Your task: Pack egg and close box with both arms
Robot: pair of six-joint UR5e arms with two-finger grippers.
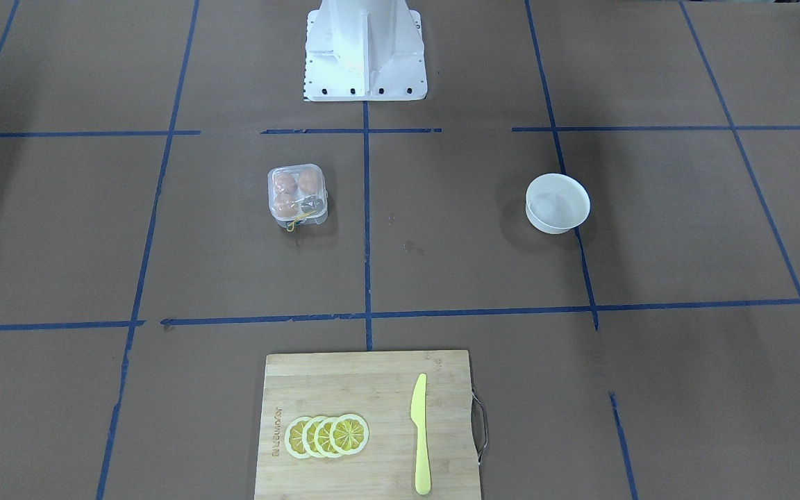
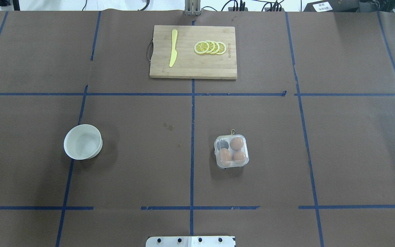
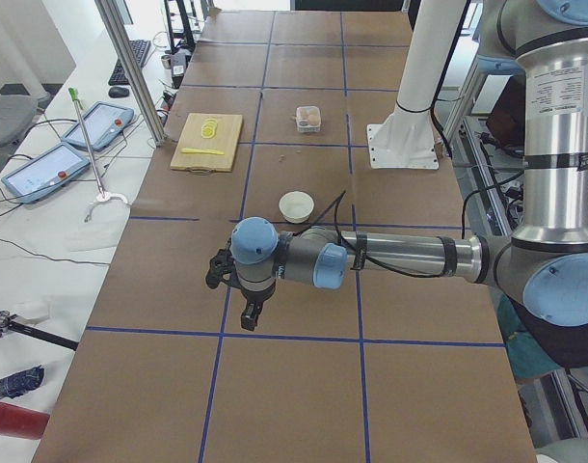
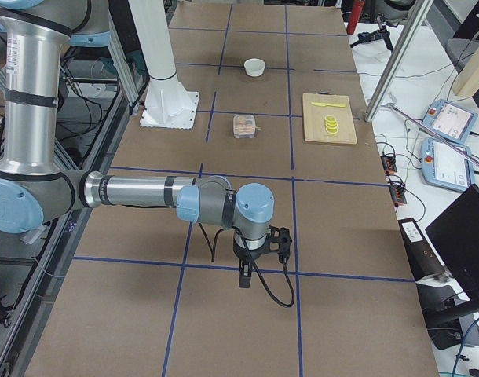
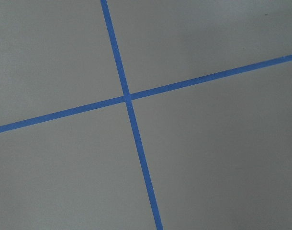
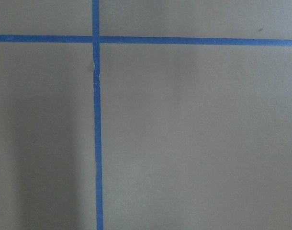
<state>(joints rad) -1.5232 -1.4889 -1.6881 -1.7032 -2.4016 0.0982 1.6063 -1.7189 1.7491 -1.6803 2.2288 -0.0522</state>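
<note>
The clear plastic box [image 2: 231, 151] sits right of the table's centre line, its lid seemingly down over the cells. Three orange-brown eggs [image 2: 237, 142] fill three cells; the fourth cell looks dark. A yellow string sticks out at its far edge. The same box [image 1: 297, 196] appears left of centre in the front-facing view. Both arms hang far from it over bare paper. My left gripper [image 3: 248, 316] shows only in the left side view and my right gripper [image 4: 243, 276] only in the right side view, so I cannot tell whether either is open or shut. Both wrist views hold just brown paper and blue tape lines.
A round white bowl [image 2: 82, 141] stands empty on the left half. At the far edge lies a wooden cutting board [image 2: 190, 65] with a yellow knife [image 2: 173, 48] and lemon slices [image 2: 210, 47]. The white pedestal [image 1: 365, 52] stands at the robot's side.
</note>
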